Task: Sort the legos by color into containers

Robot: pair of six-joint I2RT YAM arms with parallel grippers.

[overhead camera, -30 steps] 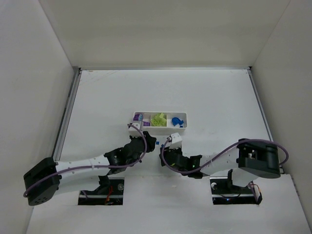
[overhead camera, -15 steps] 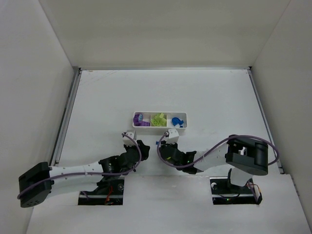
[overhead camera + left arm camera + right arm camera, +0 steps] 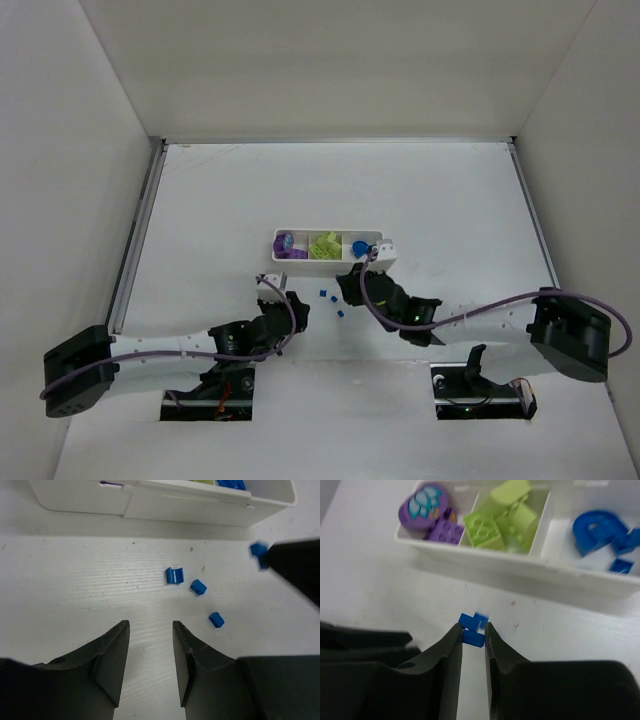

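My right gripper (image 3: 473,630) is shut on a small blue lego (image 3: 472,621), held a little above the table just in front of the white tray (image 3: 520,567). The tray's containers hold purple pieces (image 3: 427,510) on the left, lime ones (image 3: 505,515) in the middle and blue ones (image 3: 600,530) on the right. Three loose blue legos (image 3: 174,575) (image 3: 198,586) (image 3: 216,619) lie on the table ahead of my left gripper (image 3: 150,625), which is open with nothing between its fingers. From above, the right gripper (image 3: 345,285) is below the tray (image 3: 328,258) and the left gripper (image 3: 298,310) is lower left.
White walls enclose the table on three sides, with a metal rail (image 3: 135,235) along the left edge. The right arm's cable (image 3: 480,312) loops over the near right. Both arm bases (image 3: 215,385) (image 3: 470,385) stand at the near edge.
My right gripper has shut on a blue lego and carried it up and forward towards the tray. The left gripper drew back from the tray, down and left, and stayed open.
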